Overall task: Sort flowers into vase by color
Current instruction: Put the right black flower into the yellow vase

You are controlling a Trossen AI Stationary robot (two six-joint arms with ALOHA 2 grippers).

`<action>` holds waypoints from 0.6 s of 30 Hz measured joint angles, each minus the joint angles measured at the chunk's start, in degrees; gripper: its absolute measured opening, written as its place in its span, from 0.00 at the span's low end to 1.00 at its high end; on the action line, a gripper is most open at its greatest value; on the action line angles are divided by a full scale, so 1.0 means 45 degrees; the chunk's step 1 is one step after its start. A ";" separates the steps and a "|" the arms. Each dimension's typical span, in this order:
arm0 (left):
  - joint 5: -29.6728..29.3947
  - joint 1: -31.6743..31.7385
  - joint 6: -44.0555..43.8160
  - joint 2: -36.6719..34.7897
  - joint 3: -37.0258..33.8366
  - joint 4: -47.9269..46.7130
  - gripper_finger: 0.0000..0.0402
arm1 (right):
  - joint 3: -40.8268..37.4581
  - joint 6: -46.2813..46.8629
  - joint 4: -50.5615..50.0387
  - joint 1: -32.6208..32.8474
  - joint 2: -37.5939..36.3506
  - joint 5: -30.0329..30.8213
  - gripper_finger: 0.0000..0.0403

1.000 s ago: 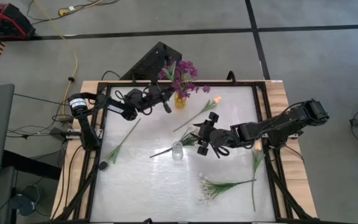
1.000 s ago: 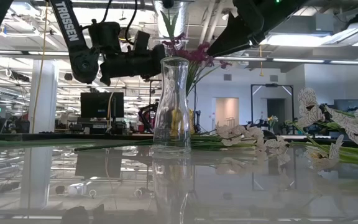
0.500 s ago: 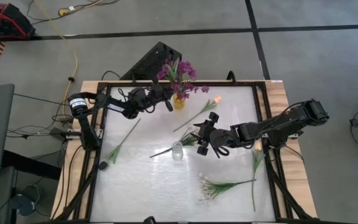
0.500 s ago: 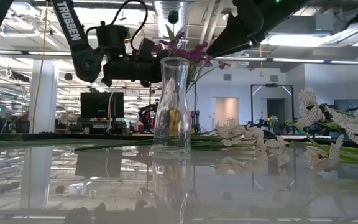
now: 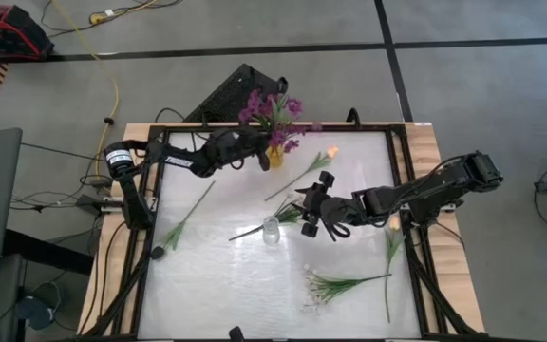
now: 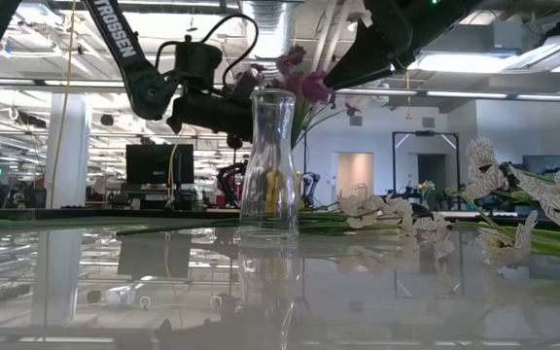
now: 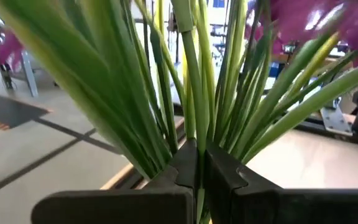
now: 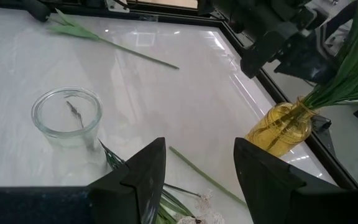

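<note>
- High view: left gripper (image 5: 257, 157) hovering at the yellow vase (image 5: 274, 155) on the table's far edge, fingers clenched on stems of the purple flowers (image 5: 272, 108) standing in it. Right gripper (image 5: 313, 217) waiting mid-table, fingers spread and empty, beside the clear glass vase (image 5: 271, 230). Lying loose: peach tulip (image 5: 330, 152), dark bud stem (image 5: 159, 253), white sprays (image 5: 317, 290) near the front.
- Low view: clear vase standing upright and empty, purple blooms showing behind its rim.
- Left wrist view: fingertips (image 7: 188, 163) pinching one green stem (image 7: 188, 56) inside the bunch.
- Right wrist view: yellow vase standing close to the table frame.
- Risk, judging: pulling sideways on a pinched stem tipping that narrow vase; opening the fingers while neighbouring stems are snagged dragging them out.
</note>
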 joint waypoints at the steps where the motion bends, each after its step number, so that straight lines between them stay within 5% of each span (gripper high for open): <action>1: 0.0000 0.0000 0.0000 0.0000 0.0009 -0.0107 0.00 | 0.0000 -0.0013 -0.0011 -0.0009 0.0005 0.0002 0.53; 18: 0.0021 0.0000 0.0106 0.0000 0.0009 -0.0527 0.09 | 0.0005 -0.0340 -0.0024 -0.0009 0.0005 0.0000 0.53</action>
